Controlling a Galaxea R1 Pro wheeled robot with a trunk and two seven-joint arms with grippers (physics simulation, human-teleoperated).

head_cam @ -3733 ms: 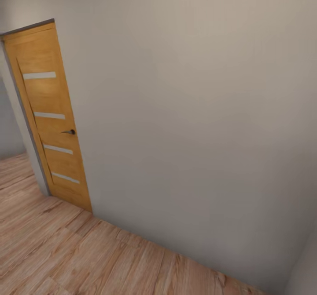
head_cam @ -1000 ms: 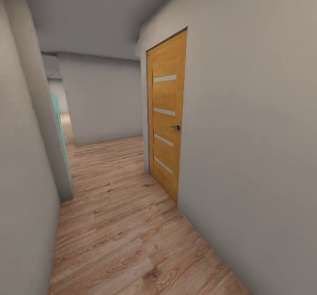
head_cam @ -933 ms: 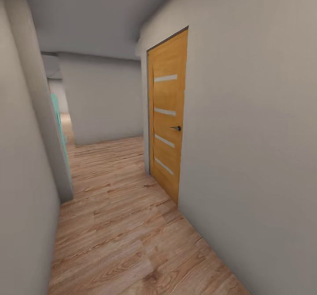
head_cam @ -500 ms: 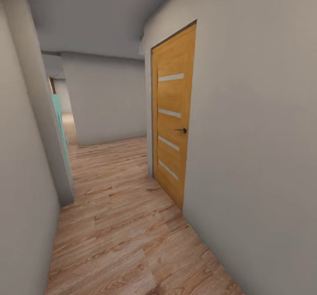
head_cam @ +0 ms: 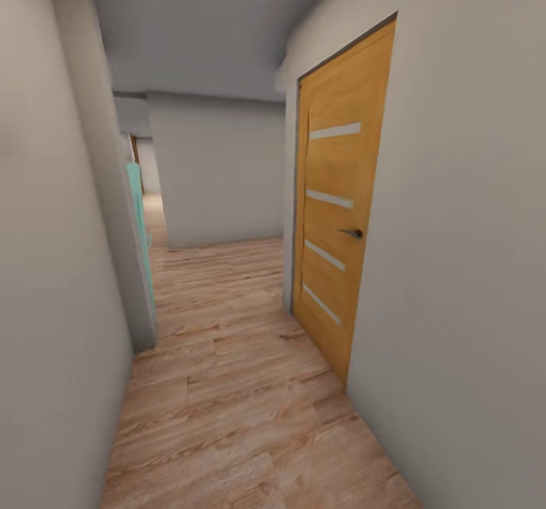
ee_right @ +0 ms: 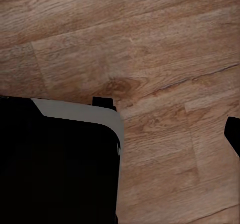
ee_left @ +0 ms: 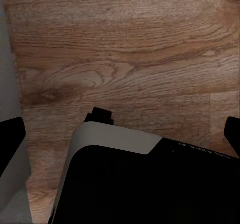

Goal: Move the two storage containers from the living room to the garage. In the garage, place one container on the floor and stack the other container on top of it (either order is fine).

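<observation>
Facing down a corridor: grey wall (head_cam: 53,266) left, teal panel (head_cam: 141,228) past its corner, light wood plank floor (head_cam: 227,388) running far, wooden door (head_cam: 337,228) with four frosted strips right, closed. Both wrist views look down at planks and the robot's base (ee_left: 150,184). Left and right claw state: cannot tell.

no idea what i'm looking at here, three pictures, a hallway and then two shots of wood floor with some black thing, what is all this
It is a simulated wheeled robot with two arms, seen through its own cameras. The head camera looks along a corridor: wood plank floor, grey walls, a closed wooden door with frosted strips on the right, and a teal panel further along on the left. The other two cameras sit near each gripper and look down at that floor; the black and grey block is the robot's own body. Nothing is visibly held.
</observation>
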